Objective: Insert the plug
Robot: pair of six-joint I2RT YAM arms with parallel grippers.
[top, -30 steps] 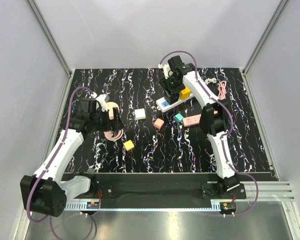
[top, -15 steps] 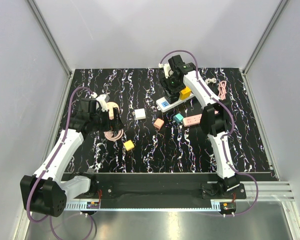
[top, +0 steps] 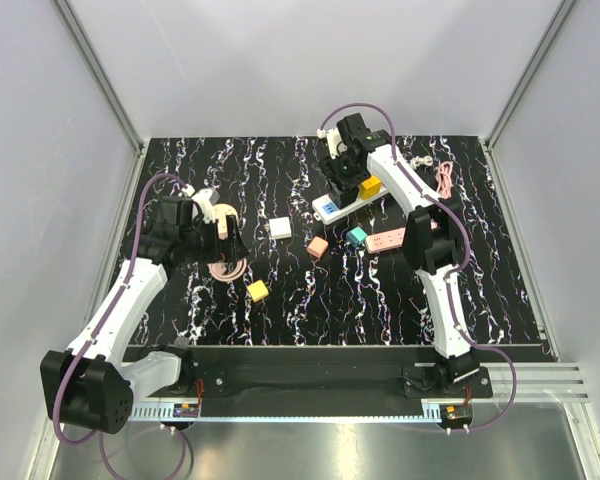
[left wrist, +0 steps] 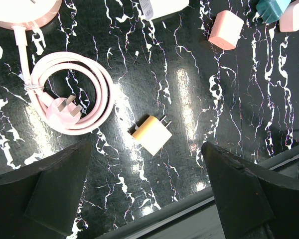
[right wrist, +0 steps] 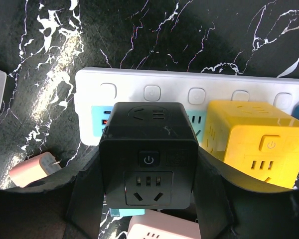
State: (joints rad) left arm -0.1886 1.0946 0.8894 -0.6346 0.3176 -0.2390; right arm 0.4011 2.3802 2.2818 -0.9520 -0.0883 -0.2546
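Black cube plug (right wrist: 148, 154) is pinched in the right gripper (right wrist: 148, 196), with the white power strip (right wrist: 189, 82) directly beneath, likely lining up a socket beside the yellow cube (right wrist: 249, 139).

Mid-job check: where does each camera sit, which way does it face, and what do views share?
Top external: above, behind the bases, looking down on the table; left gripper and right gripper show.
Left wrist: faces down on pink cable coil and yellow charger; own open fingers at bottom.
Right wrist: faces down on white power strip; own fingers grip black cube adapter.
Shared: top and left wrist both show the yellow charger.
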